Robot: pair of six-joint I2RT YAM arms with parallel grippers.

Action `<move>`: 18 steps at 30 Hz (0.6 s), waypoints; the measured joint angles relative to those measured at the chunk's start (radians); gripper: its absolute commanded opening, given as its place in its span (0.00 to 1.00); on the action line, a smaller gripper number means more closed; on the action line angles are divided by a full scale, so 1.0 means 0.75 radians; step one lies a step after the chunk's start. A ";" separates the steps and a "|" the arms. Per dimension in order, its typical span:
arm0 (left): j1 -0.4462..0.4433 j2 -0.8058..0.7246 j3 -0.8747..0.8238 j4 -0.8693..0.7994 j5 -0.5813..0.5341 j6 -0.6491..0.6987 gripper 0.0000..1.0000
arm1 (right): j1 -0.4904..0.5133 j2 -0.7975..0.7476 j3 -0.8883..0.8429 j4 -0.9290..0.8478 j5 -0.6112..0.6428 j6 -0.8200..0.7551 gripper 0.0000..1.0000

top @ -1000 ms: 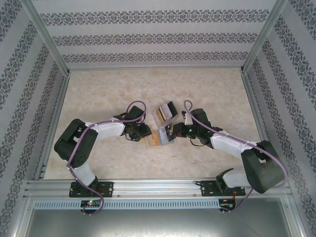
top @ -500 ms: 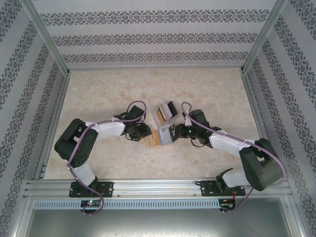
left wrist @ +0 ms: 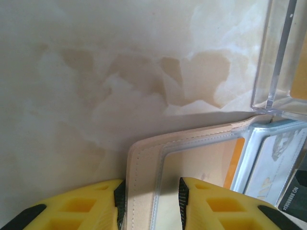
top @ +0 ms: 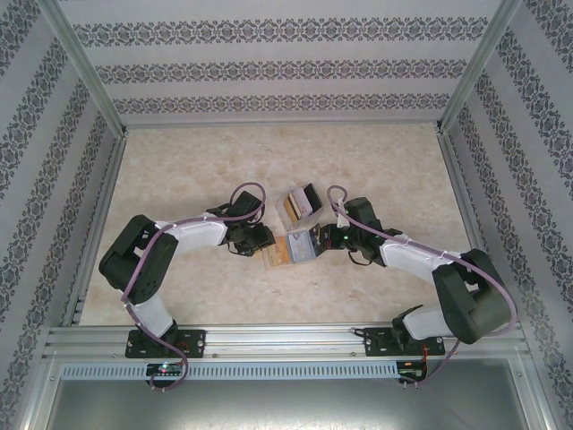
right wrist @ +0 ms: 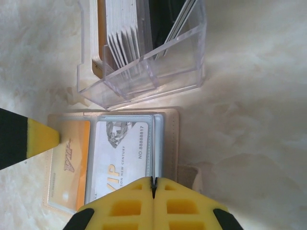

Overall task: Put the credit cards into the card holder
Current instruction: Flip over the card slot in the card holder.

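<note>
The tan card holder (top: 285,252) lies open on the table between both grippers. In the right wrist view its clear sleeves hold an orange credit card (right wrist: 72,163) and a white credit card (right wrist: 120,153). My left gripper (left wrist: 149,203) is open and straddles the holder's stitched left border (left wrist: 143,167): one finger is outside the edge, the other on the clear sleeve. My right gripper (right wrist: 153,184) is shut, its tips meeting over the sleeve edge beside the white card. More credit cards (right wrist: 124,33) stand in the clear box (right wrist: 158,72).
The clear plastic box (top: 303,202) stands just behind the holder, close to both grippers; its corner (left wrist: 276,57) shows in the left wrist view. The left fingertip (right wrist: 41,139) shows at the holder's left edge. Patterned walls and metal posts bound the marble table (top: 197,161).
My right gripper has shifted slightly left, closer over the open holder. The left arm and the holder have stayed put.
</note>
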 measured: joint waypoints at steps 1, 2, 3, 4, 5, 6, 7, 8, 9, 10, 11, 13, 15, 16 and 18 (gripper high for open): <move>0.000 0.002 0.003 -0.003 0.000 0.000 0.37 | -0.003 0.000 0.000 0.001 -0.002 -0.002 0.03; 0.000 0.004 0.005 -0.006 0.000 0.000 0.37 | -0.003 0.000 0.000 0.001 -0.004 -0.002 0.03; 0.000 0.004 0.006 -0.007 0.000 0.000 0.37 | -0.003 0.002 0.000 0.002 -0.005 -0.001 0.03; 0.000 0.004 0.006 -0.008 0.000 0.000 0.37 | -0.003 0.006 0.000 0.003 -0.006 -0.001 0.03; 0.000 0.004 0.006 -0.008 0.000 0.000 0.37 | -0.003 0.012 0.000 0.007 -0.011 -0.001 0.03; 0.000 0.004 0.006 -0.008 0.000 0.000 0.37 | -0.003 0.019 0.000 0.012 -0.017 0.000 0.03; 0.000 0.004 0.007 -0.008 0.000 0.000 0.37 | -0.003 0.029 0.000 0.017 -0.024 0.002 0.03; 0.000 0.005 0.007 -0.008 0.000 0.000 0.37 | -0.003 0.038 0.000 0.024 -0.034 0.004 0.03; 0.000 0.005 0.007 -0.009 0.000 0.000 0.37 | -0.003 0.046 0.000 0.033 -0.041 0.005 0.03; 0.000 0.005 0.008 -0.010 0.001 0.000 0.37 | -0.002 0.051 0.000 0.041 -0.046 0.008 0.03; 0.000 0.005 0.008 -0.010 0.000 0.000 0.37 | -0.002 0.053 0.000 0.046 -0.050 0.011 0.04; 0.000 0.006 0.010 -0.014 0.000 0.000 0.37 | -0.002 0.058 0.000 0.054 -0.054 0.015 0.03; 0.000 0.007 0.012 -0.016 0.000 0.000 0.37 | -0.002 0.069 0.000 0.064 -0.055 0.020 0.03; 0.000 0.008 0.013 -0.016 0.001 0.000 0.37 | -0.003 0.075 0.000 0.070 -0.060 0.025 0.03; 0.000 0.008 0.013 -0.016 0.000 0.001 0.37 | -0.003 0.082 0.000 0.084 -0.074 0.036 0.03</move>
